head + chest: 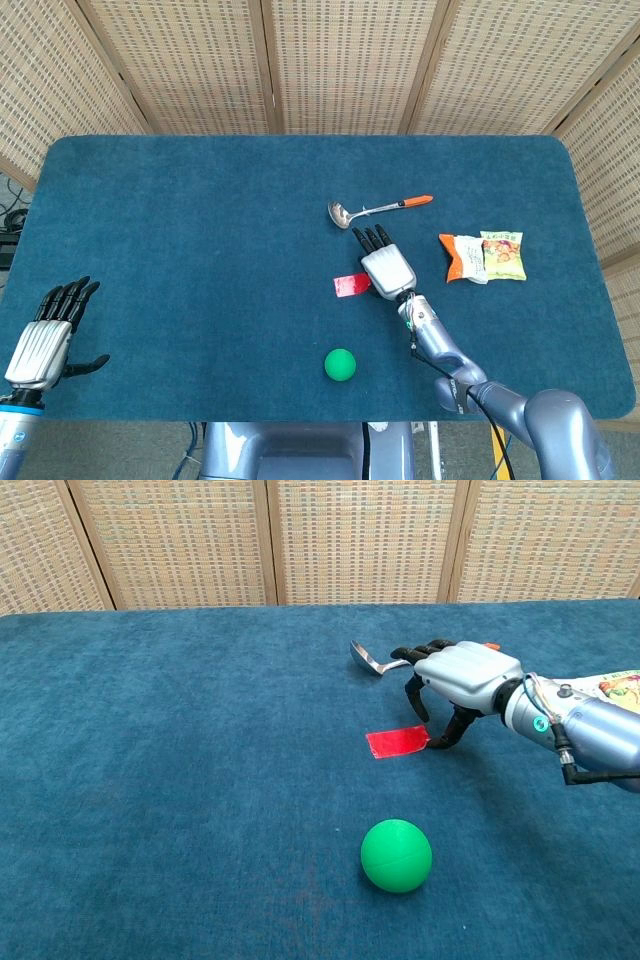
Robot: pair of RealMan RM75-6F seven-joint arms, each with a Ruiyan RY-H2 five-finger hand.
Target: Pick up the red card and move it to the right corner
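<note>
The red card (pixel 397 742) is seen lying flat on the blue tabletop (pixel 200 230), its right edge touched by the downward-curled fingers (pixel 441 742) of the right robot hand (pixel 386 270); nothing is lifted. The left robot hand (pixel 40 345) is held wide at the tabletop's near left edge. Print on the snack packets (pixel 483 256) cannot be read.

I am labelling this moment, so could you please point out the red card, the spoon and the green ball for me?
red card (pixel 397 742), chest view, middle of its flat face.
spoon (pixel 339 213), head view, on its metal bowl.
green ball (pixel 396 855), chest view, centre of the ball.
</note>
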